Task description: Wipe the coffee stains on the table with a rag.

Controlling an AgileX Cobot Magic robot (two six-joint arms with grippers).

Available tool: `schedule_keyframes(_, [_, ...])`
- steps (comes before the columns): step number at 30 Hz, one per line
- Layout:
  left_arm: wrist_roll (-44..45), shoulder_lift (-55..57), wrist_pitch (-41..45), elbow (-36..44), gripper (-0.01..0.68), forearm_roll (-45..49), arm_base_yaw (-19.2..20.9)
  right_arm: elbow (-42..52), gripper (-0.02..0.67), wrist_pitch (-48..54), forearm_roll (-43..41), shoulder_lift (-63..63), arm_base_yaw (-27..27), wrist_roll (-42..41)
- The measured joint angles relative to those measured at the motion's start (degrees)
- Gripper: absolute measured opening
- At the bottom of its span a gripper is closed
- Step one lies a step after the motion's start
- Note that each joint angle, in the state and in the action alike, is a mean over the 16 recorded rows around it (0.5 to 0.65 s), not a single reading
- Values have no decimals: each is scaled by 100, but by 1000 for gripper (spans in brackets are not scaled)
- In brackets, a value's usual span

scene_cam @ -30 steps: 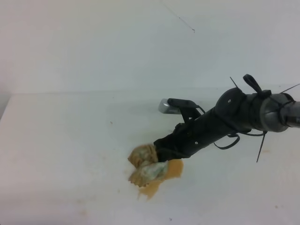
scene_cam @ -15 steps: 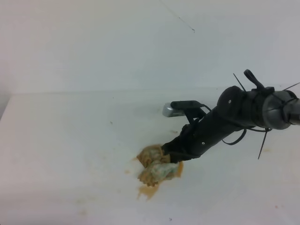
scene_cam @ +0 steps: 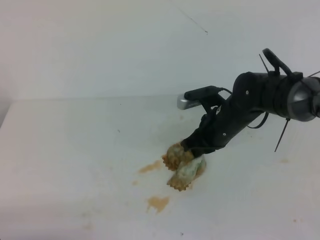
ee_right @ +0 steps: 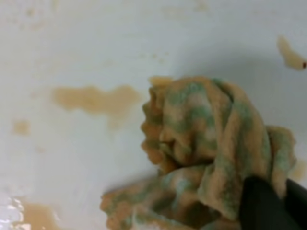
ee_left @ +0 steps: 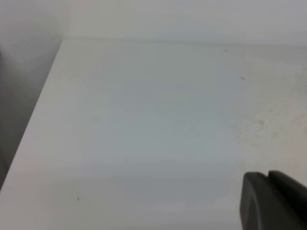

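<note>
The right pincer (scene_cam: pixel 192 150) is clamped on the top of the rag (scene_cam: pixel 181 165), a soft, wet, light wad that squashes easily and is best held by its bunched folds, resting on the table (scene_cam: pixel 65 165) just right of the remaining coffee stains (scene_cam: pixel 150 167)

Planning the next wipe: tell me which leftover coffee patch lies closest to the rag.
The elongated streak just left of the rag, nearly touching it. The rounder blotch sits farther off, toward the table's near edge.

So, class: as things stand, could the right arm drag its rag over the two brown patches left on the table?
Probably yes. The right gripper holds the rag shut on it, beside the coffee stains; bare table lies between, nothing blocking.
</note>
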Motion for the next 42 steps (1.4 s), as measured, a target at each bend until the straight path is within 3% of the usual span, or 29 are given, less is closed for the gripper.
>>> schedule_keyframes(16, [0,0,0,0,-3,0,0,-59,5,587,326,236,474,-377])
schedule_keyframes(26, [0,0,0,0,-2,0,0,-90,5,260,710,247,894,-420])
schedule_keyframes(35, [0,0,0,0,-2,0,0,-517,5,-253,650,356,763,-134])
schedule_keyframes(42, [0,0,0,0,-3,0,0,-1125,5,-78,191,554,460,300])
